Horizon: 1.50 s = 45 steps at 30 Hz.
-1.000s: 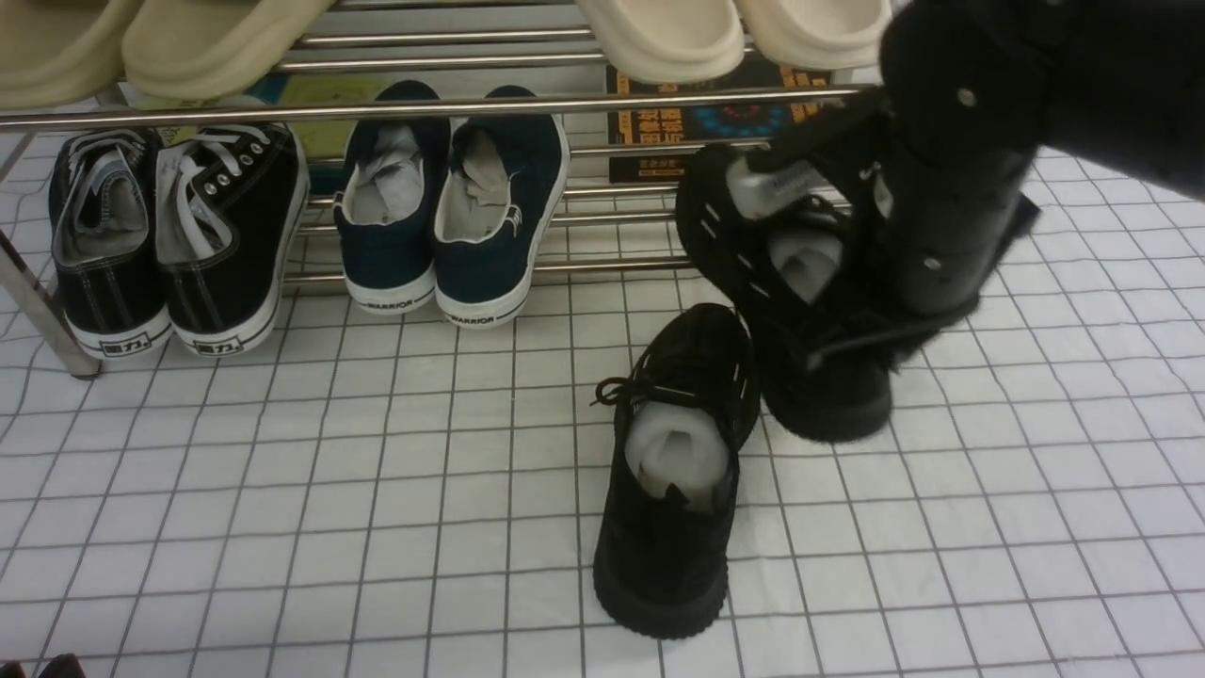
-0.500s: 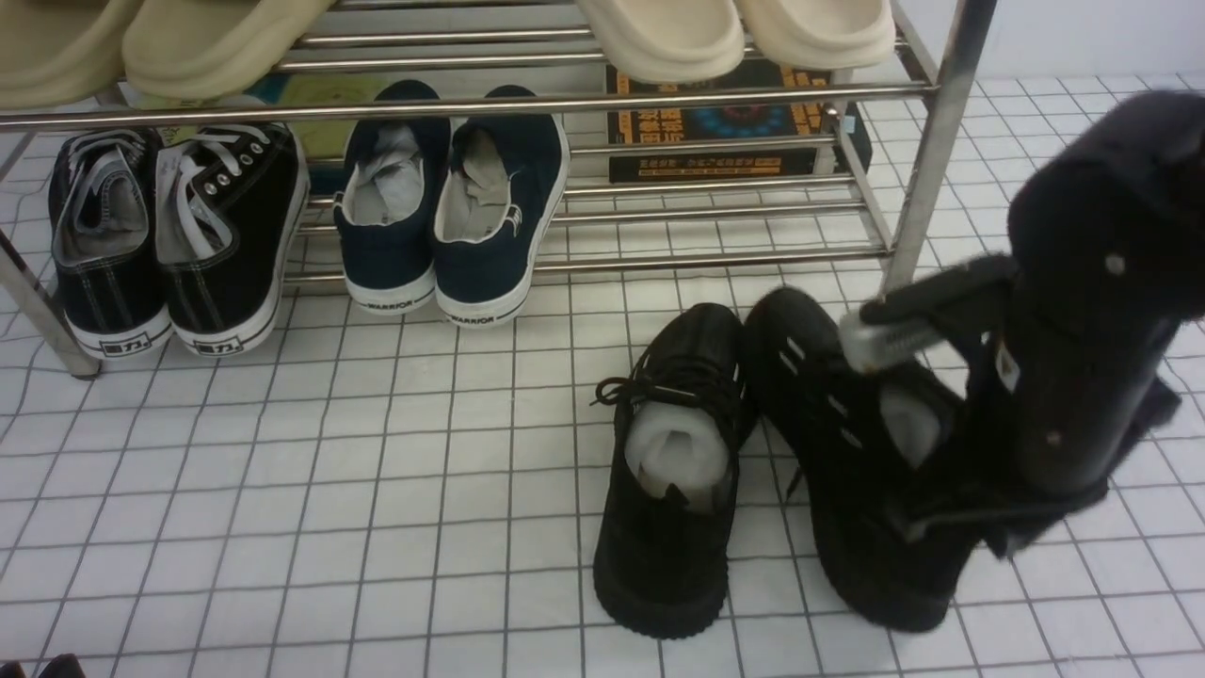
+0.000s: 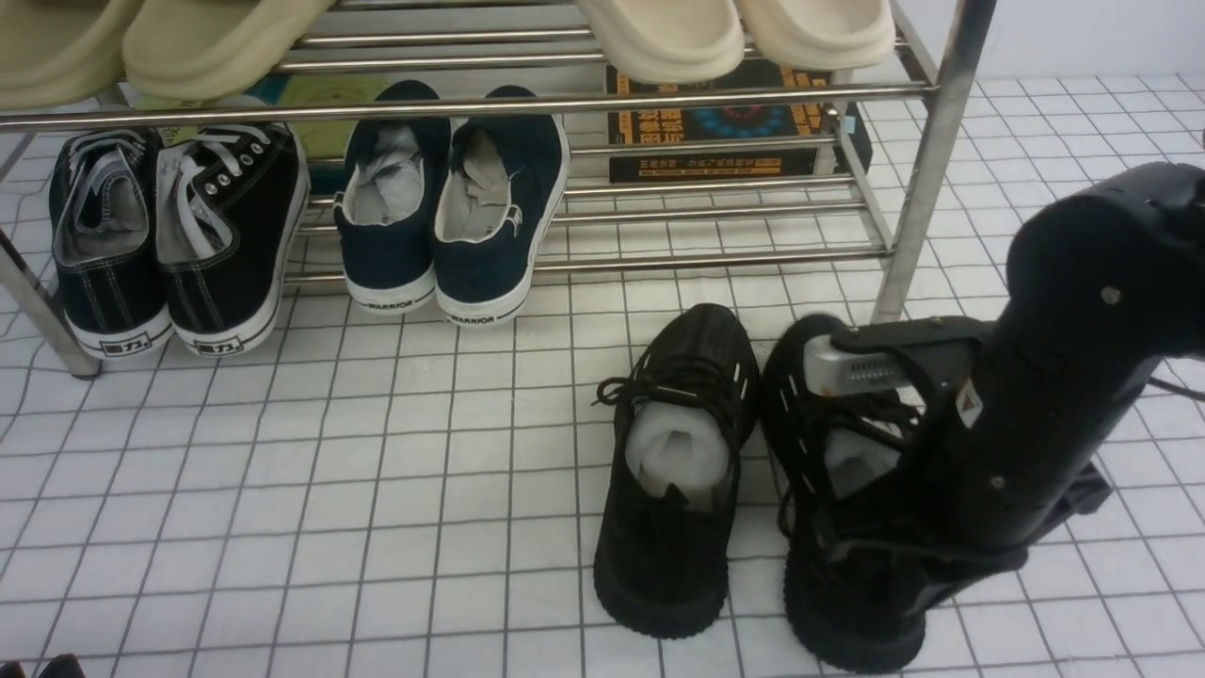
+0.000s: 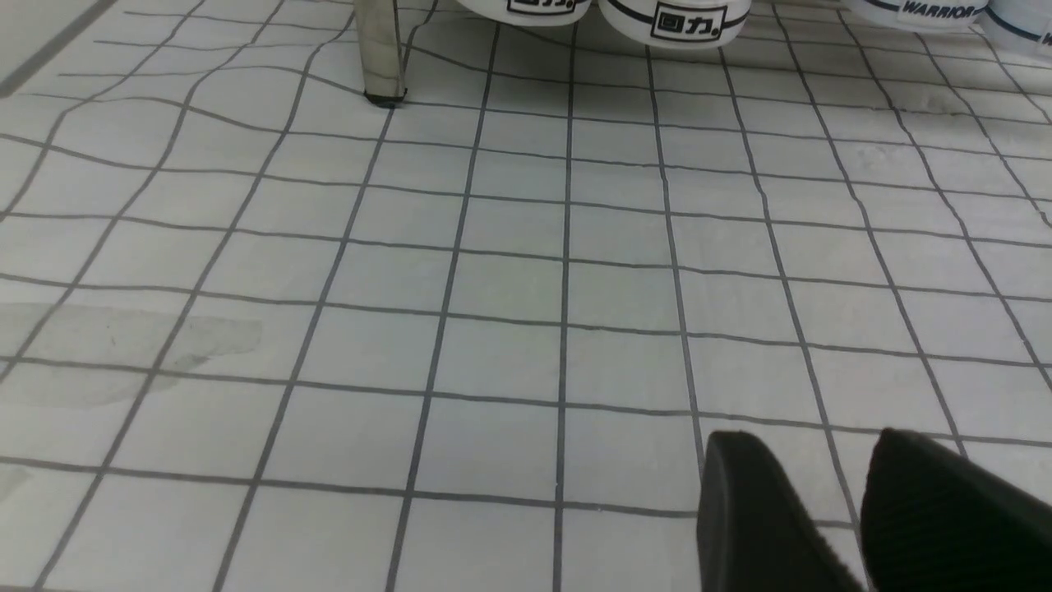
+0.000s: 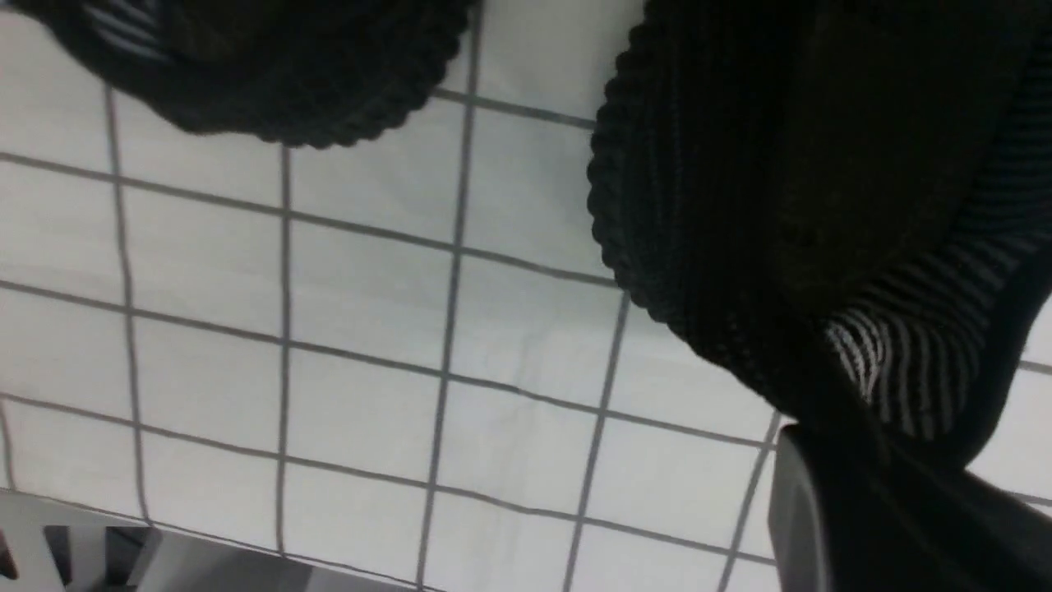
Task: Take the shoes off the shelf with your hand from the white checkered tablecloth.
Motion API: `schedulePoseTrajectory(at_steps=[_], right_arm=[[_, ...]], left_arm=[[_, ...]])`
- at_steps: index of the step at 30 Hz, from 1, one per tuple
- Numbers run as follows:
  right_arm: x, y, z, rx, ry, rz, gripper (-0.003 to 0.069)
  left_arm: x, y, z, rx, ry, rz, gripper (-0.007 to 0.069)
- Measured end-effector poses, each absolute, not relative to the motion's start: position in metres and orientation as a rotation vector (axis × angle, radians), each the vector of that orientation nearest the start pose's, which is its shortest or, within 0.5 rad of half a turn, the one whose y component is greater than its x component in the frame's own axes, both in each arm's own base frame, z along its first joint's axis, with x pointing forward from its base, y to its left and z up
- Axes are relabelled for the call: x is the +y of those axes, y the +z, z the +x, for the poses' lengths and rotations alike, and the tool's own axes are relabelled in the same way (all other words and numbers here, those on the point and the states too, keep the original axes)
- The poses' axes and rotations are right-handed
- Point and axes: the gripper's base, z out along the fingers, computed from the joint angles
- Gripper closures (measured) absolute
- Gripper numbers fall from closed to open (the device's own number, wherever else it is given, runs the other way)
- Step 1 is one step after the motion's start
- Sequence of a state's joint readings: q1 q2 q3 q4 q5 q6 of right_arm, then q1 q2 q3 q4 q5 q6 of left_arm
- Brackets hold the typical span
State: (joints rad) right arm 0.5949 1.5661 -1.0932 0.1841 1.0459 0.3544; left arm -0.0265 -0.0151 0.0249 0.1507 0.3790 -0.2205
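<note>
2nd shoe (image 3: 847,621), clamped in the shut right gripper (image 3: 847,377), is held down at the cloth (image 3: 282,471) in front of the shelf (image 3: 927,169); its sole is to be seated flat before the grip is released.

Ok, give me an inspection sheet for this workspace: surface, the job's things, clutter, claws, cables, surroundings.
Surface: white checkered tablecloth, creased, with faint smudges.
Job's things: both black sneakers are off the chrome rack, side by side on the robot's right. The left sneaker stands free on the cloth. The right sneaker is gripped, sole at cloth level, contact unclear.
Clutter: black canvas sneakers and navy slip-ons at the rack's lower tier; cream slippers above; printed boxes behind.
Claws: right claw shut on the right sneaker's upper; left claw slightly open, empty, over bare cloth.
Cables: thin dark cable beside the right arm.
Surroundings: pale wall behind the rack.
</note>
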Motion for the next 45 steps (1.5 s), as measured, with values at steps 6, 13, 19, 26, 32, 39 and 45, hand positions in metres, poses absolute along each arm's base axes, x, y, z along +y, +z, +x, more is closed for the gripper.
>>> schedulePoseTrajectory(at_steps=[6,13,19,26,32,39,45], right_arm=[[0.177,0.243,0.236,3.03,0.362,-0.245,0.0598],[0.176,0.258,0.238,3.039,0.302,-0.301,0.0394],[0.174,0.29,0.244,2.98,0.217,-0.449,0.0282],[0.153,0.346,0.216,2.77,0.274,-0.565,0.0411],[0.117,0.384,0.163,2.6,0.348,-0.545,0.064],[0.076,0.362,0.108,2.129,0.5,-0.435,0.0674],[0.076,0.314,0.111,2.007,0.511,-0.412,0.0674]], left_arm=[[0.004,0.172,0.052,1.866,-0.022,-0.089,0.0384],[0.004,0.172,0.052,1.866,-0.021,-0.088,0.0384],[0.004,0.172,0.052,1.866,-0.022,-0.088,0.0384],[0.004,0.172,0.052,1.866,-0.022,-0.088,0.0384],[0.004,0.172,0.052,1.866,-0.022,-0.088,0.0384],[0.004,0.172,0.052,1.866,-0.022,-0.088,0.0384],[0.004,0.172,0.052,1.866,-0.021,-0.088,0.0384]])
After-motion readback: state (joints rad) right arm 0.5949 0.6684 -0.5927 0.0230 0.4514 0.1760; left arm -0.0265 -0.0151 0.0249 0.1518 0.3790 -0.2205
